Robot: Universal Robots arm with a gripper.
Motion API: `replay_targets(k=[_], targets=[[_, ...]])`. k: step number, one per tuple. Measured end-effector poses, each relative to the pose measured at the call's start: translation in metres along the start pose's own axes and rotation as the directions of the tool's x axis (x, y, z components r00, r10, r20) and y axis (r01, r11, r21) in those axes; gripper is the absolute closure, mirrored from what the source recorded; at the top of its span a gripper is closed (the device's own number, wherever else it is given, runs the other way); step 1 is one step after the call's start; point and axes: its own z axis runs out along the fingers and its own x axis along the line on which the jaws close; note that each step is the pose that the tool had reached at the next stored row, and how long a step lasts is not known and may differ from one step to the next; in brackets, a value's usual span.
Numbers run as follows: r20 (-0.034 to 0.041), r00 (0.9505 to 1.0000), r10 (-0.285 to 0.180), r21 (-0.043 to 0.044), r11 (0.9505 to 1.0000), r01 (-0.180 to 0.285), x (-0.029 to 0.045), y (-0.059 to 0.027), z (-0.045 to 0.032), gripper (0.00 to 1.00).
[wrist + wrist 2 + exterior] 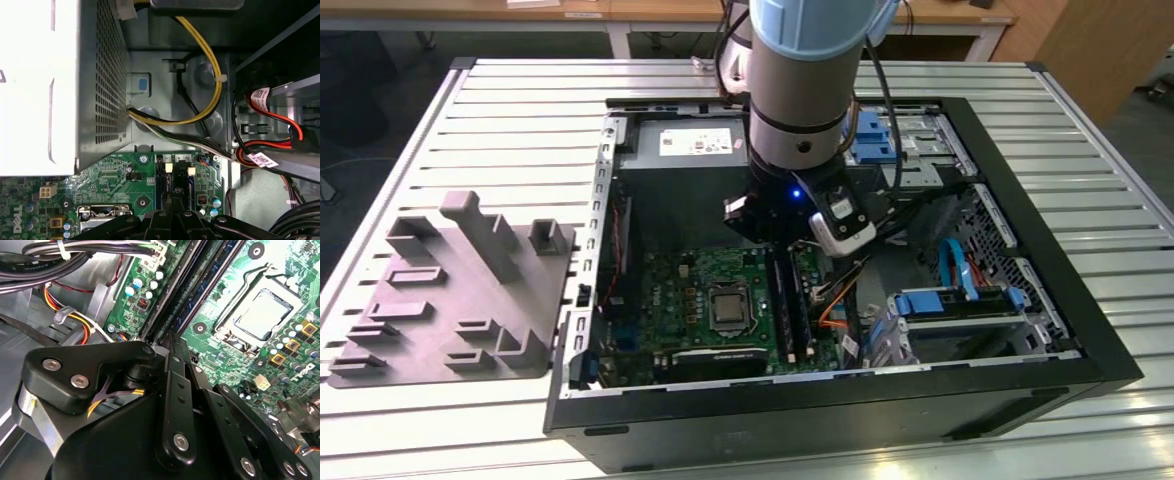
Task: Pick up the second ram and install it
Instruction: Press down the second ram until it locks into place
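Note:
In the exterior view my gripper (781, 240) reaches down into the open computer case (1014, 385), over the far end of the long black memory slots (790, 305) of the green motherboard (680, 300). In the second wrist view a slim dark-blue strip, the second ram (202, 282), stands between the black slot walls and runs away from my gripper (171, 337). The black fingers (172, 385) meet in a point on its near end, shut. In the first wrist view the gripper (170, 200) sits between two white slot latches (168, 170).
The grey power-supply box (50, 85) and a bundle of yellow and black cables (200, 115) lie just beyond the slots. The processor socket (262, 315) is beside them. Blue drive brackets (961, 300) fill the case's right side. A grey holder block (460, 290) stands on the slatted table outside, on the exterior view's left.

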Motion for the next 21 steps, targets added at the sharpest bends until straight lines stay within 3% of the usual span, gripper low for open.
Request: replay_targets(k=[7,21], targets=[[0.0000,1.0000,0.000,0.0000,1.0000,0.000,-0.0005,0.0002,0.0049,0.90],[0.0000,1.0000,0.000,0.0002,1.0000,0.000,-0.0004,0.0000,0.0079,0.90]])
